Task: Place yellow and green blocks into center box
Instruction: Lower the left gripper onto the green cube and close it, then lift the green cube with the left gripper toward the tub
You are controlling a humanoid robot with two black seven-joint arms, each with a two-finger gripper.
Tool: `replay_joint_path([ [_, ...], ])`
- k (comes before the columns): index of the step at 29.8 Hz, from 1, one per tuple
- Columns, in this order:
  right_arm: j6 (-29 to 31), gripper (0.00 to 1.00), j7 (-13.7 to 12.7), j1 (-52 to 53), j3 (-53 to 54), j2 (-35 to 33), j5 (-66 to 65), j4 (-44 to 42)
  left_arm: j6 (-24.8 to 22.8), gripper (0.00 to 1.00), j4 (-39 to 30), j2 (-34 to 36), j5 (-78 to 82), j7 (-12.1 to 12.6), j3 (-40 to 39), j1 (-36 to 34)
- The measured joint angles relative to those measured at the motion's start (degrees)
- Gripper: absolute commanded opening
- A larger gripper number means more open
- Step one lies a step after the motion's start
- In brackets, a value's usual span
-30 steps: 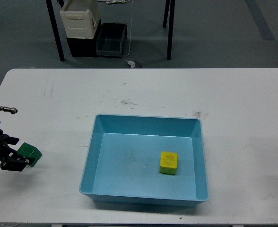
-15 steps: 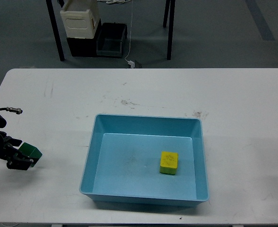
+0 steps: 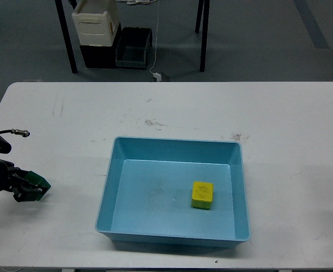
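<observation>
Our left tool sits at the far left of the white worktop, its two fingers clamped on the green block, which rests low, at or just above the surface; we cannot tell which. We judge the grip is there to carry the block rightward, since the blue box lies well to the right of the tool. The yellow block already rests on the box floor, further right again. Our right tool is only partly in sight, at the far right edge. The worktop is scuffed; beyond it, on a grey floor, stand dark table legs and stacked bins.
</observation>
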Motion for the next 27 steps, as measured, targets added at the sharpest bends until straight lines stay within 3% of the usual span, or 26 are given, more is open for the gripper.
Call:
replay_joint_path([
  [5,0.0,1.00,0.0,0.0,0.1,0.0,0.5,-0.1,0.0,0.41,0.0,0.0,0.0,0.0,0.0,0.1],
  [12,-0.2,1.00,0.0,0.0,0.1,0.0,0.6,-0.1,0.0,0.31,0.2,0.4,-0.7,0.0,-0.1,-0.6],
  [17,-0.7,1.00,0.0,0.0,0.0,0.0,0.6,-0.1,0.0,0.30,0.2,1.1,-3.8,0.0,-0.7,-8.0],
  [21,-0.9,1.00,0.0,-0.4,0.0,0.0,0.6,-0.1,0.0,0.30,-0.8,3.5,-15.0,0.0,-1.1,-16.8],
  [27,-2.1,1.00,0.0,-1.1,0.1,0.0,0.6,-0.1,0.0,0.30,-10.7,6.5,-24.4,0.0,-0.7,-25.2],
])
